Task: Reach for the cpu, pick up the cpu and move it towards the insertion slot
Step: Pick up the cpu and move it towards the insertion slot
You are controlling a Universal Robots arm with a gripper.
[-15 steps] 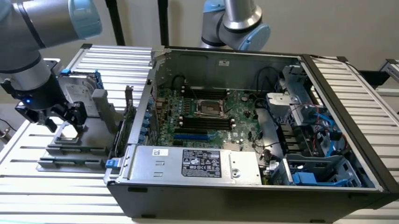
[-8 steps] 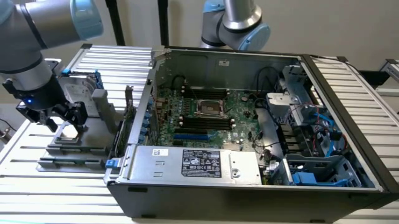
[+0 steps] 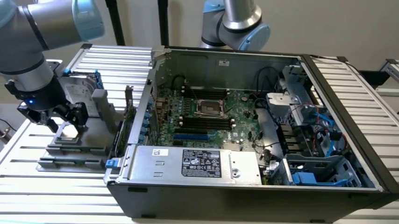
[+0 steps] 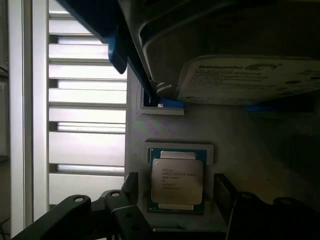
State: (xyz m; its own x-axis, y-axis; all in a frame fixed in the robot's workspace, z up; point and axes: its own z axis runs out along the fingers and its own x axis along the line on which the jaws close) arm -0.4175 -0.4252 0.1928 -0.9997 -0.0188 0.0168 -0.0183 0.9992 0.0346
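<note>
Gripper [image 3: 60, 122]: pincer apart at full spread, holding nothing; it hangs low over the grey holder [image 3: 93, 136], outside the case [image 3: 249, 198], on the exterior view's left of it.

Cpu [image 4: 176, 181]: lies flat in a shallow square recess of the holder, outside the case; in the wrist view one finger [image 4: 223, 189] stands on each side of it, near but apart from its edges; no contact seen.

Slot [image 3: 209, 108]: inside the case, mid-board, frame shiny, centre dark; well apart from the cpu.

Work done: reach appears nearly complete; pick not made.

Hazards, as judged:
- the recess rim sits close around the chip; fingers brought down slightly off line could land on the rim and close on nothing;
- the chip is thin and smooth-topped; a shallow or uneven bite could tip it or let it slip;
- the drive [image 4: 240, 80] stands upright just beside the recess; a skewed lift could knock it;
- the case wall rises between holder and slot; a low carry could strike it.
</note>
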